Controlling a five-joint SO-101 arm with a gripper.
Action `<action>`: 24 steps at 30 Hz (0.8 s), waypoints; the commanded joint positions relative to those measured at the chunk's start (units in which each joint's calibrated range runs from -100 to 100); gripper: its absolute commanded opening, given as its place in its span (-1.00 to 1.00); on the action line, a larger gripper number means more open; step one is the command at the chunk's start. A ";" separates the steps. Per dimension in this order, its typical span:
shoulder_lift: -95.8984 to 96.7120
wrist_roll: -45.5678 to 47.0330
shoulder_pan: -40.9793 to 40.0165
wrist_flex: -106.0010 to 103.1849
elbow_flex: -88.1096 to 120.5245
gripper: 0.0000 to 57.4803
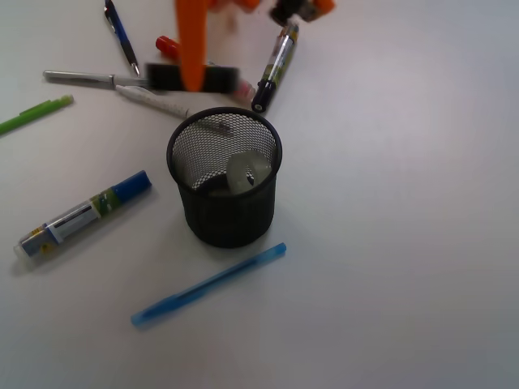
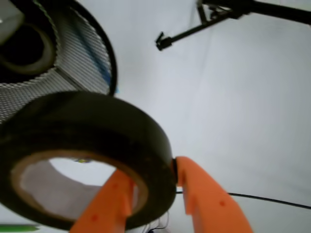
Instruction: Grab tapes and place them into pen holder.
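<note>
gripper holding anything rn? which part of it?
Yes: the gripper holds a dark tape roll by its ring wall, one orange finger inside the core, the other outside. It sits beside the pen holder.

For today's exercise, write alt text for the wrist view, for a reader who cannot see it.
The orange gripper pinches the wall of a black tape roll with a tan core, one finger through its hole. Behind it at upper left stands the black mesh pen holder, a tape ring already lying inside.
</note>
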 commanded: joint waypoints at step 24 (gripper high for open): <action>11.57 -7.81 -2.93 2.17 -0.32 -0.35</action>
